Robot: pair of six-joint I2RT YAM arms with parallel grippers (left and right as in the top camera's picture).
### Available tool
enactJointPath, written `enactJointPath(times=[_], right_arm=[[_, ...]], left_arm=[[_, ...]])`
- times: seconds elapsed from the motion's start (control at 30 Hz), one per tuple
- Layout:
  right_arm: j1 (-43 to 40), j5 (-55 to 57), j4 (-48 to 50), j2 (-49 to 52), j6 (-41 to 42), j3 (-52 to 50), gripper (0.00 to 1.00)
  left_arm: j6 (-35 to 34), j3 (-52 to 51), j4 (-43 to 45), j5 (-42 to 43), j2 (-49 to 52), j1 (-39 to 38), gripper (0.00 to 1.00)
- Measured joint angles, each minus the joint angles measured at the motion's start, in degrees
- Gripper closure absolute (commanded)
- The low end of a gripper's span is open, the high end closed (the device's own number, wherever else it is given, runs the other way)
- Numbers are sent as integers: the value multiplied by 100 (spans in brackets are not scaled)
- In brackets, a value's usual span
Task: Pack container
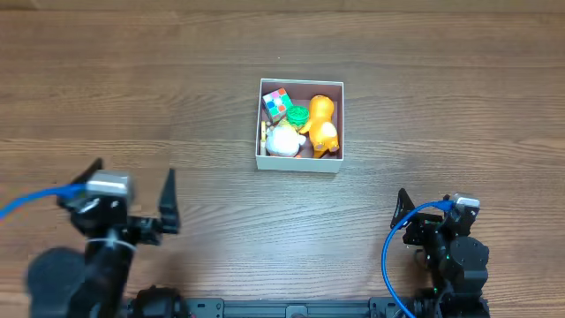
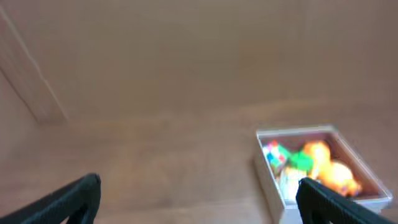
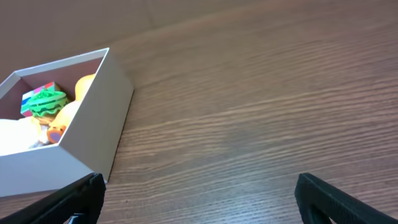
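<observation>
In the middle of the table (image 1: 177,88): the container (image 1: 298,162) is sitting square and upright, well apart from both arms.
Inside the container: a multicoloured cube (image 1: 278,104), a green toy (image 1: 297,115), an orange figure (image 1: 322,125) and a white rounded toy (image 1: 283,141) are lying close together, touching one another and covering most of the floor.
Left claw (image 1: 132,193): it is hovering near the front-left of the table with its fingers spread wide and nothing between them. Its wrist camera is looking across bare wood, with the container showing low on the right.
Right claw (image 3: 199,186): it is hanging low near the front-right of the table, fingers parted wide and gripping nothing. A corner of the container is showing at the left of its wrist view.
Loose toys outside the container: none are showing in any of the three views.
Step in hand: judging by the filled container and the two empty claws, the packing is looking finished or very nearly so, with both arms sitting well away from the work.
Next move: it is probably calling for no further pick. At most the arms are needing to settle at rest without brushing the thin white walls. If a lid is meant to go on, none is showing here.
</observation>
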Motion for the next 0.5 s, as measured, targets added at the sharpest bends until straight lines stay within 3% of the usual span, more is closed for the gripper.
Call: enactJointPath(times=[0.03,0.23,0.5], right_arm=[[0,-4,7,0,0,-2,0],[0,-2,9,0,-2,-2,0],[0,-4,7,0,0,-2,0]], left_arm=[[39,-866,715,81,-323,0,0],[109,-3589,2306,470,-1714,0,0],[111,-4924,2811,553,-2441,0,0]])
